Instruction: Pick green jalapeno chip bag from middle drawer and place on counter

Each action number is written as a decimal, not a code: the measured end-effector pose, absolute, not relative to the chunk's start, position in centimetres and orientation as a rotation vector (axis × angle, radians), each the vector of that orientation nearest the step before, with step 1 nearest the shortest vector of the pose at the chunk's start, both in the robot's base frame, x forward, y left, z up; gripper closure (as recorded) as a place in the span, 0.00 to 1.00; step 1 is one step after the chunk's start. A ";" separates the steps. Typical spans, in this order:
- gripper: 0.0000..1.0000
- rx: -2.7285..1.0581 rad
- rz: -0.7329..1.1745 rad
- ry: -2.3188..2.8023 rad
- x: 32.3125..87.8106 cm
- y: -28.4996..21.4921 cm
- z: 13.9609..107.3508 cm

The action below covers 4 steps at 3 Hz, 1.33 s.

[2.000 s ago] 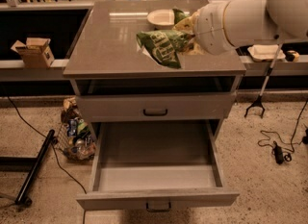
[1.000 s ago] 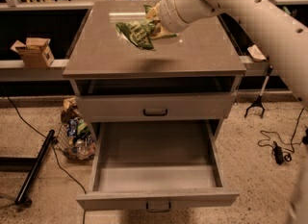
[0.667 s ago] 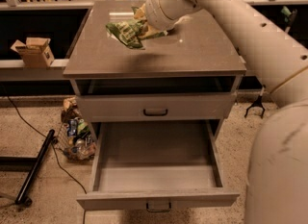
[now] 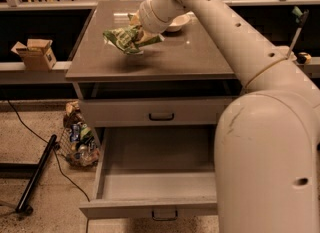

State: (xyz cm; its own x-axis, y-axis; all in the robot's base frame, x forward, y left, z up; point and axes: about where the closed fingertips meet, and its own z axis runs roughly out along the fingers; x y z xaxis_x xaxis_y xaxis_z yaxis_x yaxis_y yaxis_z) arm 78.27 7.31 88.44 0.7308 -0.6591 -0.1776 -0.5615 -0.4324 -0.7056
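Observation:
The green jalapeno chip bag point(image 4: 125, 38) hangs crumpled in my gripper point(image 4: 137, 33), which is opening just above the left-middle of the counter point(image 4: 195, 57). The bag's lower edge is close to the counter top; I cannot tell if it touches. My white arm reaches in from the right foreground. The middle drawer point(image 4: 155, 177) stands pulled out below, its tray bare, with its small dark handle at the front.
A white bowl point(image 4: 177, 23) sits on the counter behind the gripper. A closed grey drawer front point(image 4: 161, 112) is above the open one. A basket of snack packets point(image 4: 77, 139) stands on the floor left. A cardboard box point(image 4: 35, 53) sits on the left ledge.
My arm has carried the bag leftward over the counter and lowered it closer to the surface. The arm's body now fills the right foreground. The drawer stays open.

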 end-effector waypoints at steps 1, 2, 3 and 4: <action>0.36 -2.164 -0.128 0.926 78.9 8.3 87.2; 0.12 -2.171 -0.106 0.941 79.3 8.6 86.4; 0.00 -2.172 -0.096 0.953 79.6 8.5 86.1; 0.00 -2.161 -0.126 0.982 80.1 6.8 86.6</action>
